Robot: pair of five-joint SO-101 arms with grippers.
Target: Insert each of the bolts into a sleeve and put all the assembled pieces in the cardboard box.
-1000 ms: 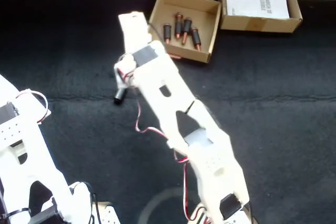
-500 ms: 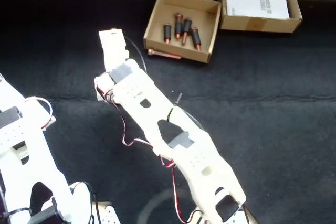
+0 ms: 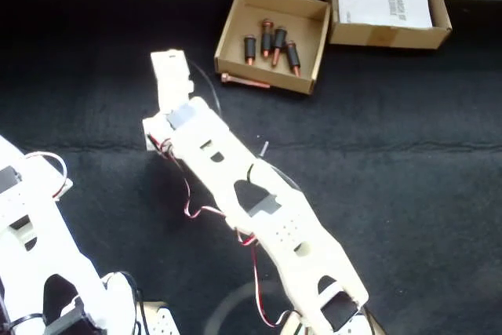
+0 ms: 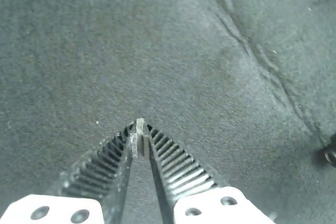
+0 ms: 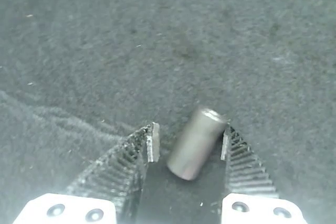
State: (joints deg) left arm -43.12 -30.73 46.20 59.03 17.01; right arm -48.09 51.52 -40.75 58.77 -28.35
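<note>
**Right claw open around sleeve, no grip; left claw shut and empty**

High view:
- The right arm [image 3: 259, 209] is stretched diagonally from the lower centre of the frame up toward the upper left of centre. Its links are nearly in line, and red and white leads are looped along its left side.
- The right claw [image 3: 169, 68] is pointed down at the black mat [image 3: 408, 194], left of the cardboard box [image 3: 278, 4]. Finger opening cannot be read from this view.
- The left arm [image 3: 35, 249] is seen folded in the lower left corner, well apart from the box.
- The cardboard box is placed at upper centre. Four assembled pieces [image 3: 271, 43] are laid side by side in it.
- One loose bolt [image 3: 245, 81] is seen on the mat along the box's near wall. Touching or just beside cannot be told.
- A second box [image 3: 392, 34] with a paper sheet [image 3: 384, 3] in it is set against the cardboard box at the upper right.

Left wrist view:
- The left claw [image 4: 139, 129] is closed tip to tip, with nothing held between the ribbed fingers.
- It is held over bare mat, and a crease in the cloth runs past beyond the tips.

Right wrist view:
- The right claw is spread wide. The sleeve [image 5: 197, 142] is laid on its side on the mat, between the fingers [image 5: 231, 153] near their tips.
- The sleeve is tilted across the gap, one end pointed away from the wrist.
- It is close against one finger, and a clear gap is left to the other. It is not clamped.
</note>
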